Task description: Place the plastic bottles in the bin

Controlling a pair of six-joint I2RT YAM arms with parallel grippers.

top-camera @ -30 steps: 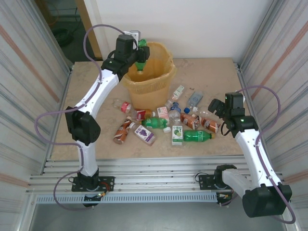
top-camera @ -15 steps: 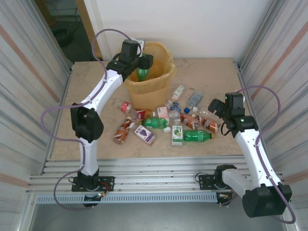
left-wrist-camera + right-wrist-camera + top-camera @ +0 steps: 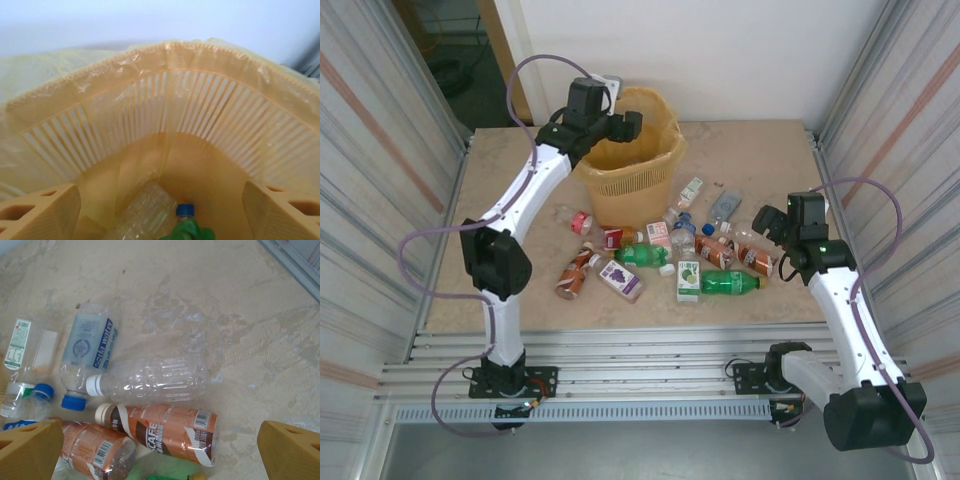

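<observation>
The orange-yellow bin (image 3: 633, 176) stands at the back of the table. My left gripper (image 3: 616, 124) hangs open over its rim. In the left wrist view the gripper (image 3: 160, 212) holds nothing, and below it in the bin (image 3: 200, 115) lie a clear bottle (image 3: 142, 212) and a green bottle beside a blue cap (image 3: 189, 227). Several plastic bottles lie scattered in front of the bin, among them a green one (image 3: 729, 283). My right gripper (image 3: 769, 222) is open above a clear bottle (image 3: 150, 380) and a brown coffee bottle (image 3: 165, 432).
A soda water bottle (image 3: 88, 352) and a second brown bottle (image 3: 95, 452) lie left of the right gripper's fingers (image 3: 30, 450). A small green-white carton (image 3: 688, 280) sits among the bottles. Metal walls close in both sides. Bare tabletop (image 3: 760, 160) lies to the bin's right.
My left gripper has opened over the bin, and the green bottle it held has dropped inside. The right arm has not moved.
</observation>
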